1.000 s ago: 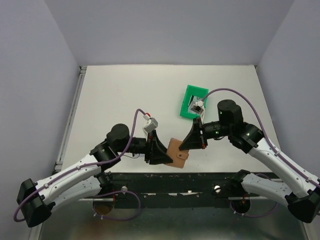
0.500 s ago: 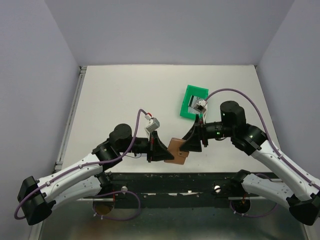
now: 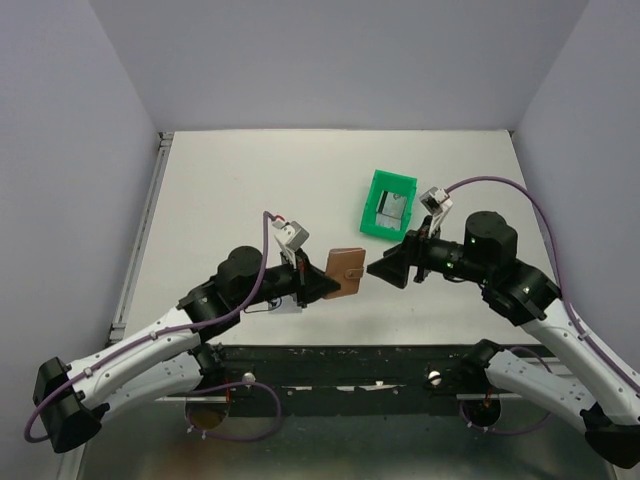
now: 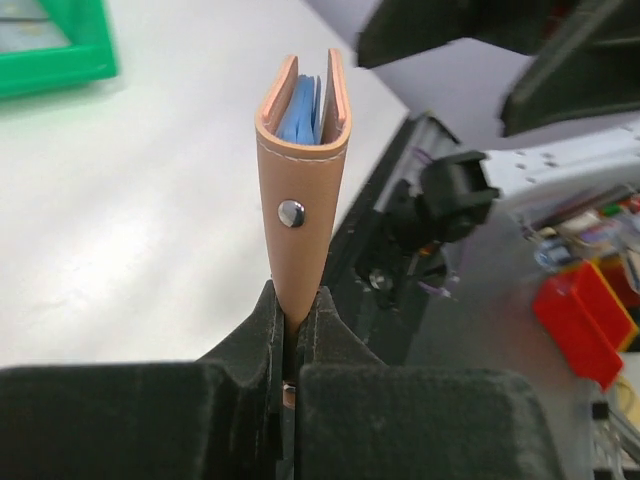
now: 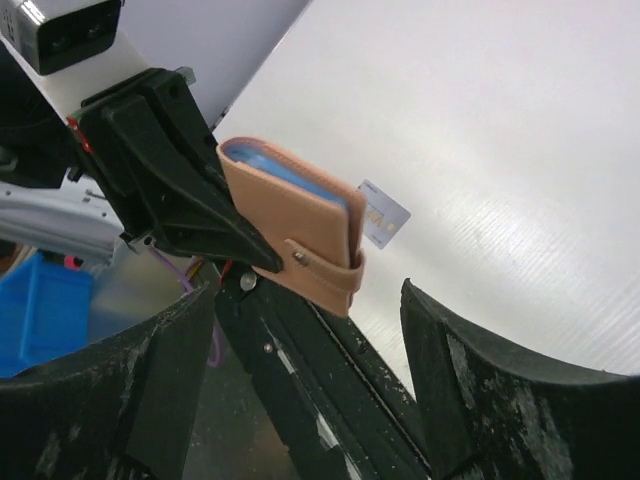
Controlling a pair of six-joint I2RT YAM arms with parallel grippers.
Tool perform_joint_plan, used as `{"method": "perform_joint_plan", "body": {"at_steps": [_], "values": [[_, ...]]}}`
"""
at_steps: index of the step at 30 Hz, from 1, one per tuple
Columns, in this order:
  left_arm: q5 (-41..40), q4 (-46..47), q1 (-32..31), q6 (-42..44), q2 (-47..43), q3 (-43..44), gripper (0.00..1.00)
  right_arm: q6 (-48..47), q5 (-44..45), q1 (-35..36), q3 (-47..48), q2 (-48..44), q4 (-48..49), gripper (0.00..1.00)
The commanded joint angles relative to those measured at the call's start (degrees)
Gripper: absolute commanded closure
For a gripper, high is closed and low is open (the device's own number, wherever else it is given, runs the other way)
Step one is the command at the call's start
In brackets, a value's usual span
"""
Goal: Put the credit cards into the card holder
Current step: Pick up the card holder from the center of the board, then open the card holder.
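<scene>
Left wrist view puts the card holder (image 4: 300, 200) dead centre. It is a tan leather fold, off the table, pinched at its narrow end by the left gripper (image 4: 293, 312), whose jaws are squeezed tight on the leather. The open mouth points away from the wrist, with blue cards (image 4: 303, 105) showing edge-on between the two leaves and the snap stud facing the lens. I read that grip as deliberate: clamped at the fold, the mouth is presented toward the other arm, so a card could be slid in from that side.

From the right wrist, the holder hangs in the gap ahead of the right gripper (image 3: 388, 270), apart from it. Its dark fingers (image 5: 480, 400) are spread wide and carry nothing. A pale card (image 5: 383, 215) with a small gold mark lies flat on the table beyond the holder — by my judgement, one that has yet to go in.

Further out, a green bin (image 3: 372, 212) sits on the table (image 3: 240, 190) near the right arm, holding something grey that I cannot make out. The tabletop is matte white with a black rail (image 3: 380, 362) along the near edge, and plain lilac-grey walls (image 3: 330, 60) close it in on three sides.
</scene>
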Motion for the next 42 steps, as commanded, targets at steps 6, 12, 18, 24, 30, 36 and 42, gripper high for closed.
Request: {"method": "perform_joint_plan", "body": {"at_steps": [6, 12, 18, 24, 30, 36, 42], "values": [[-27.74, -19.45, -5.96, 1.10, 7.55, 9.63, 1.00, 10.15, 9.30, 0.21, -2.54, 7.01, 0.01, 0.22], [-37.42, -21.03, -12.38, 0.23, 11.94, 12.62, 1.00, 16.31, 7.64, 0.21, -6.32, 10.00, 6.51, 0.26], [-40.86, -21.12, -15.56, 0.40, 16.08, 15.17, 1.00, 18.60, 5.62, 0.30, -7.99, 12.29, 10.03, 0.27], [-42.26, -20.86, -16.08, -0.04, 17.05, 15.52, 1.00, 20.45, 3.51, 0.39, -9.57, 13.69, 12.93, 0.27], [-42.01, -19.28, -16.08, 0.49, 17.31, 16.05, 1.00, 21.94, 2.71, 0.83, -11.51, 15.63, 15.30, 0.28], [-37.87, -15.59, -16.35, 1.45, 18.11, 15.44, 1.00, 22.47, 3.68, 1.01, -11.86, 17.56, 16.36, 0.29], [-38.83, -15.84, -16.61, 1.28, 16.79, 14.03, 1.00, 21.07, 13.24, 1.09, -9.59, 19.14, 5.85, 0.36]]}}
